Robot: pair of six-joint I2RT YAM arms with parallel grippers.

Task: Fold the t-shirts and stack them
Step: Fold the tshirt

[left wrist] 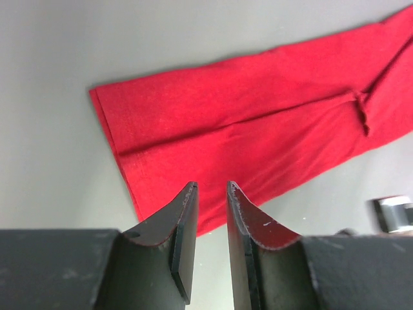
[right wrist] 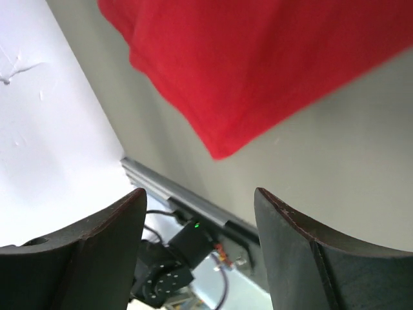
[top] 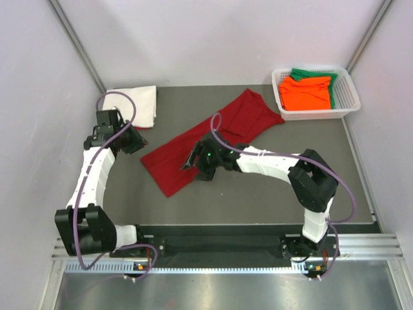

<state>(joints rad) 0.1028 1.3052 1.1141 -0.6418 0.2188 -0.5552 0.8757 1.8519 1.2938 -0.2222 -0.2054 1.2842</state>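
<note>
The right gripper (top: 188, 161) hangs over the dark red t-shirt (top: 235, 123) with its jaws wide apart and nothing between them. The left gripper (left wrist: 211, 188) shows only a narrow, empty gap, just off the shirt's left end. The shirt lies as a long strip slanting across the table (top: 271, 200).

On your bench (top: 258, 194), the long t-shirt (top: 213, 139) lies diagonally across the middle, from near left to far right. The folded t-shirt (top: 135, 103) sits in the far left corner. The basket (top: 348, 106) stands far right, with the upper t-shirt (top: 308, 92) on the lower t-shirt (top: 310, 73) inside it. The left tool (top: 139, 145) is just left of the long t-shirt's near end, and the right tool (top: 186, 165) is over that end.
</note>
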